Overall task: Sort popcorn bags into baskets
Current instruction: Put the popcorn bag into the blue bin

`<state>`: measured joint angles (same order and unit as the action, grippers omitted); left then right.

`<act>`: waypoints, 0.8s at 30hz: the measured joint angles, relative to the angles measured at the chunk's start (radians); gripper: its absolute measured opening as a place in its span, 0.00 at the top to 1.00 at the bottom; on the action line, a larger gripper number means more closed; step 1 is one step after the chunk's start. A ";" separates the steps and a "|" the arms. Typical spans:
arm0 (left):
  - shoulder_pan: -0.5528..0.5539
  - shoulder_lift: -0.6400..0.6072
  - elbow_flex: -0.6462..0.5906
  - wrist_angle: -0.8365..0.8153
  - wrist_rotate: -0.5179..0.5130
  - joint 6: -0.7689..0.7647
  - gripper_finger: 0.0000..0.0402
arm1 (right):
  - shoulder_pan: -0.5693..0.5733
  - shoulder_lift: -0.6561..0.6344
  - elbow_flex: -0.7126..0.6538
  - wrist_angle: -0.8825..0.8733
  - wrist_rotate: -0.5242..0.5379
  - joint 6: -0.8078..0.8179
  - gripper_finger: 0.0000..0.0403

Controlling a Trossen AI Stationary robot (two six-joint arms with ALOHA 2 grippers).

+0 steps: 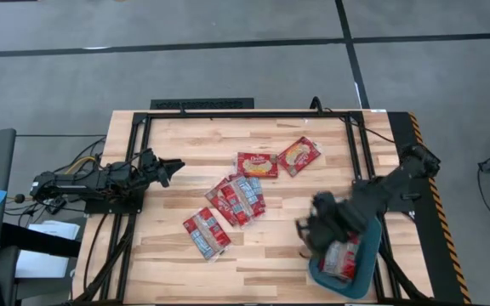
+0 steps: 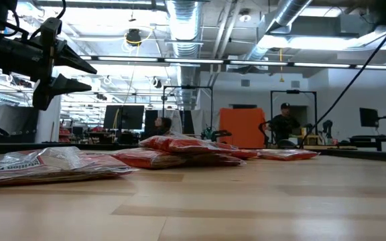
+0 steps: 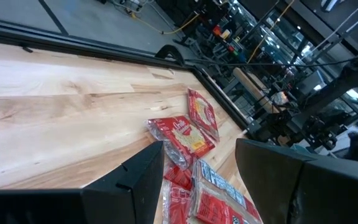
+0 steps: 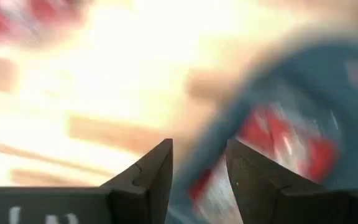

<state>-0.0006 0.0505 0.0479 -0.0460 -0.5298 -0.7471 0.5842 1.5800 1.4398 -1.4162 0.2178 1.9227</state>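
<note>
1. The right end effector [image 1: 317, 231] is hovering beside the back-left edge of the teal basket [image 1: 366, 280], which is sitting at the bench's [image 1: 185, 144] front right corner. In the right wrist view its fingers are parted with nothing between them, so it is released.
2. At least one popcorn bag [image 1: 342, 258] is already lying in the basket; the arm and the blur are hiding part of the tray, so I cannot tell whether more than one is there.
3. The rest are lying loose on the bench: two bags side by side toward the back centre [image 1: 257, 164] and [image 1: 298, 155], a cluster of what looks like two or three overlapping bags in the middle [image 1: 237, 201], and one bag nearer the front [image 1: 206, 232].
4. The left end effector [image 1: 170, 170] is waiting above the bench's left side, jaws apart and holding nothing, pointing toward the loose bags.
5. Judging from this, the sorting is at an early stage: roughly five or six bags are left to move, all well apart from the basket.
</note>
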 joint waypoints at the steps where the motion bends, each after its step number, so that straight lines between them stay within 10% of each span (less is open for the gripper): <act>1: 0.000 0.000 0.000 0.000 -0.008 -0.008 0.53 | -0.042 0.000 0.013 -0.001 0.032 -0.072 0.56; 14: 0.000 0.000 0.000 0.000 -0.042 -0.015 0.53 | -0.590 0.112 0.021 0.116 0.136 -0.893 0.33; 24: 0.000 0.000 0.000 0.000 -0.042 0.029 0.53 | -0.660 0.388 -0.005 0.203 0.145 -1.218 0.25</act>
<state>-0.0006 0.0509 0.0479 -0.0456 -0.5720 -0.7185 -0.0756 1.9681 1.4349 -1.2137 0.3628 0.7046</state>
